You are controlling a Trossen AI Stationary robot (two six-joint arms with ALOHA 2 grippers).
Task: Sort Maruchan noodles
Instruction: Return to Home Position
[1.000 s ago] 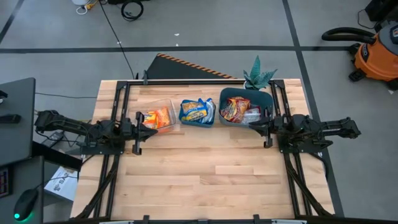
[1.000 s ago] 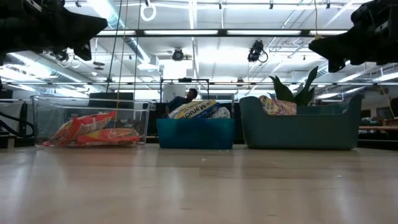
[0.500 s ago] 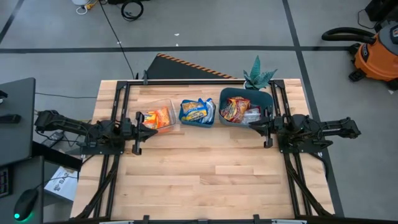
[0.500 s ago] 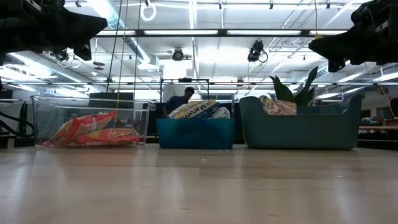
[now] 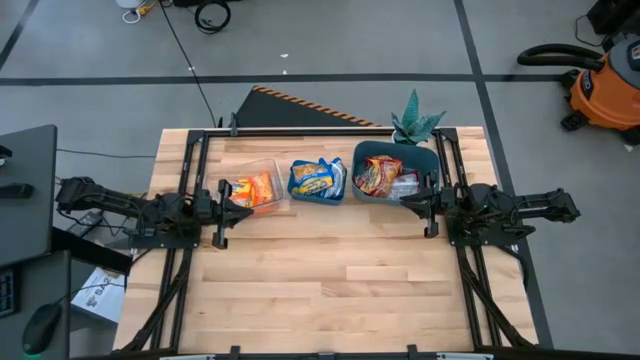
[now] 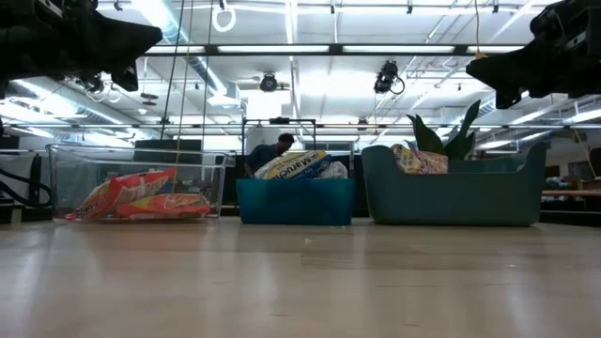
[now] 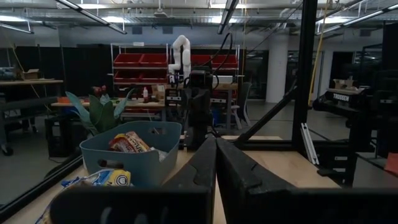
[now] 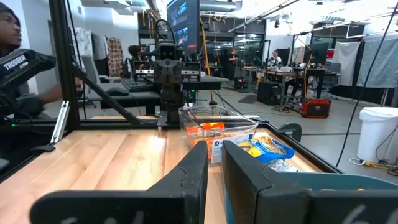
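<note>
The noodles (image 5: 316, 178) lie sorted by colour in three bins set in a row at the far side of the tabletop (image 5: 330, 290), with none loose on the wood. Red packs (image 5: 378, 174) are in the teal bin (image 5: 400, 146), orange packs (image 5: 255, 188) in the clear bin (image 5: 262, 163), and blue packs (image 6: 293, 166) in the blue bin (image 5: 316, 199). The sorting looks done. Each arm is tucked at its own side. The left gripper (image 5: 247, 209) hangs just beside the clear bin, jaws pressed together. The right gripper (image 5: 405, 204) hangs near the teal bin, jaws a narrow slit apart and empty. Homing well probably means drawing each arm straight back, clear of the rims, so that no bin gets nudged.
</note>
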